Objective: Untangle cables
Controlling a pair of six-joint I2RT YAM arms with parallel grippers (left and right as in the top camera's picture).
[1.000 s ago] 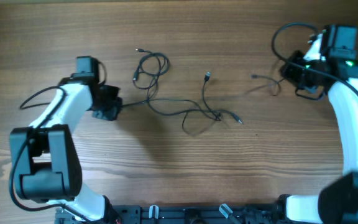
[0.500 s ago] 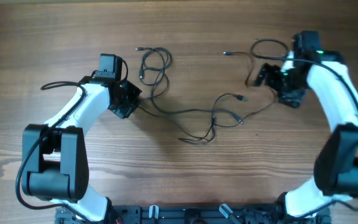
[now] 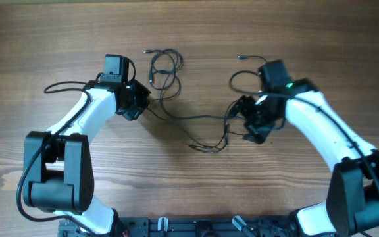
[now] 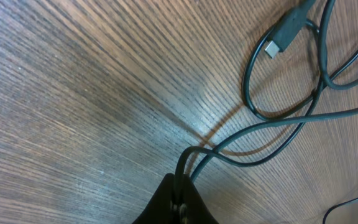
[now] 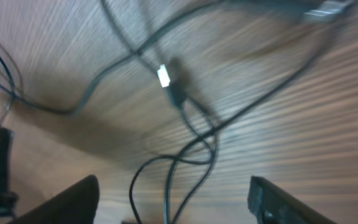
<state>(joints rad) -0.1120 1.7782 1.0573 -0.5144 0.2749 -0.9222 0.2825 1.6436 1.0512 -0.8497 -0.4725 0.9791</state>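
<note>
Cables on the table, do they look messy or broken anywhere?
Messy, yes: the cables cross and loop over each other in the middle of the table, with a loose coil near the left end effector, which pinches two strands. Nothing looks broken.

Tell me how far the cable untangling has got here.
Nothing looks finished: the cables cross and loop on the table. In hand: the left gripper pinches a strand; the right gripper hangs open over a crossing near a plug. Left: separating every cord.
</note>
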